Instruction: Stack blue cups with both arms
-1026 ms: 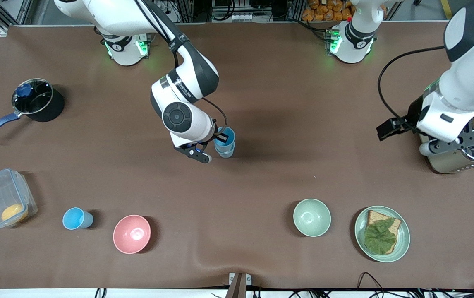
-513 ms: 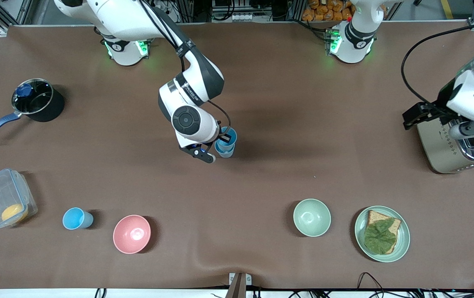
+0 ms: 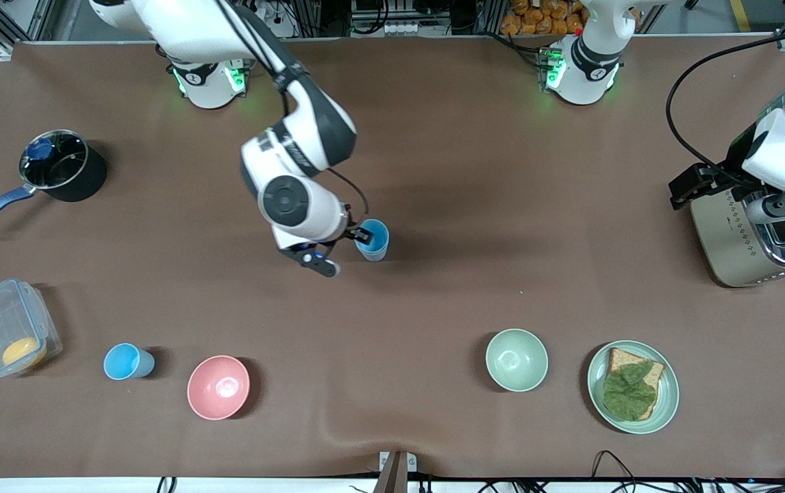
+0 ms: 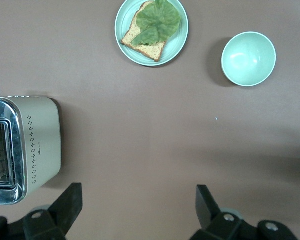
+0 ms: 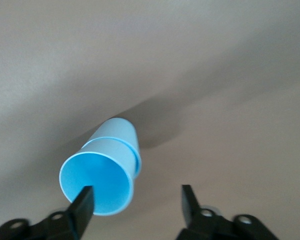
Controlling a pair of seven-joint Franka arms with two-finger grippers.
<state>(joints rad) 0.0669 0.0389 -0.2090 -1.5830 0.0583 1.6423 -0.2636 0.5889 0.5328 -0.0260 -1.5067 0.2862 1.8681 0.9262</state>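
Nearest the front camera, a lone blue cup (image 3: 128, 361) beside the pink bowl (image 3: 218, 387). Farther from that bowl, mid-table: stacked blue cups (image 3: 372, 239), two nested only in the right wrist view (image 5: 106, 167). Right gripper (image 3: 343, 249) spread, one finger (image 5: 83, 203) at the rim. Left gripper (image 4: 135, 210) over the toaster (image 3: 749, 236), fingers wide apart, holding nothing.
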